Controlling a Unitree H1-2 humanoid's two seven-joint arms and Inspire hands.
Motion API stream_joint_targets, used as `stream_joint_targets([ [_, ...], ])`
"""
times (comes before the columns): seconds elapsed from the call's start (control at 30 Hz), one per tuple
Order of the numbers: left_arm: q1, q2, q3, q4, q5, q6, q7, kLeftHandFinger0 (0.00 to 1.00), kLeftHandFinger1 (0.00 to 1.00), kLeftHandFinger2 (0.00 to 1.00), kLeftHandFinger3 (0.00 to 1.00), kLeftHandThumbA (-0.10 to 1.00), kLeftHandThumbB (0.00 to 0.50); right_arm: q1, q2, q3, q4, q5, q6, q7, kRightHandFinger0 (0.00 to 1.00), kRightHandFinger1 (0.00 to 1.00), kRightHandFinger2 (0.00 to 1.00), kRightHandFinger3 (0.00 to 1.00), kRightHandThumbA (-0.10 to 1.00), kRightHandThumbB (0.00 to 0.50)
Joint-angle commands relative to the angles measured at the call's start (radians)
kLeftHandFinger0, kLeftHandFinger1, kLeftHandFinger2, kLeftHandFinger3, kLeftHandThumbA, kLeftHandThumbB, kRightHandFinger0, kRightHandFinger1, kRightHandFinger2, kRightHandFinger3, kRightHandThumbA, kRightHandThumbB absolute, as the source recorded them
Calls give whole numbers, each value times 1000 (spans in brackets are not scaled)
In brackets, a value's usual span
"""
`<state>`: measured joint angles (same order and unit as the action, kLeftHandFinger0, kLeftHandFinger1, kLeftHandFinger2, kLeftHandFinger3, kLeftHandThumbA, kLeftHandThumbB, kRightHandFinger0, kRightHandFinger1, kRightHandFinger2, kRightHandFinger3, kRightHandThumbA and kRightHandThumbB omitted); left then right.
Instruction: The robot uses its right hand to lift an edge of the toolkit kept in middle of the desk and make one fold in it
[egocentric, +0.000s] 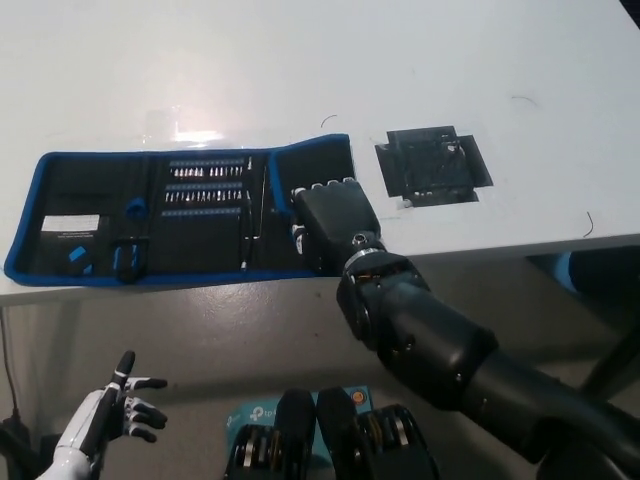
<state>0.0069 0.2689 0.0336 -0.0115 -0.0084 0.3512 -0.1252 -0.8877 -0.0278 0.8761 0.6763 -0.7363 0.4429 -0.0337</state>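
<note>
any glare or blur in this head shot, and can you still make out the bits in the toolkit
Head view: a bright glare patch sits on the white desk just above the toolkit; the bit rows read as pale specks, too soft to tell apart; the right hand lies flat on the folded flap, reasonably sharp; the left hand at lower left is dim.

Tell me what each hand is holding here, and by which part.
Nothing is clearly gripped. The black right hand lies palm-down on the folded-over right flap of the toolkit, pressing rather than grasping. The white left hand hangs open below the desk.
</note>
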Motion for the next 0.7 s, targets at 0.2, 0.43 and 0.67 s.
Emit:
stream_joint_targets([
  [0.2,17,20,4,-29,3,-3,-11,481,465,373,632,1000,500,113,74,-282,-171,41,27,272,1000,1000,1000,1000,731,500],
  [0.43,20,13,9,-26,0,0,-6,474,473,389,659,1000,494,125,155,-522,-312,9,27,366,1000,1000,1000,1000,785,500],
  [0.67,19,14,12,-30,1,3,-7,452,446,362,625,1000,500,130,238,-719,-474,-47,27,535,1000,1000,1000,1000,800,500],
])
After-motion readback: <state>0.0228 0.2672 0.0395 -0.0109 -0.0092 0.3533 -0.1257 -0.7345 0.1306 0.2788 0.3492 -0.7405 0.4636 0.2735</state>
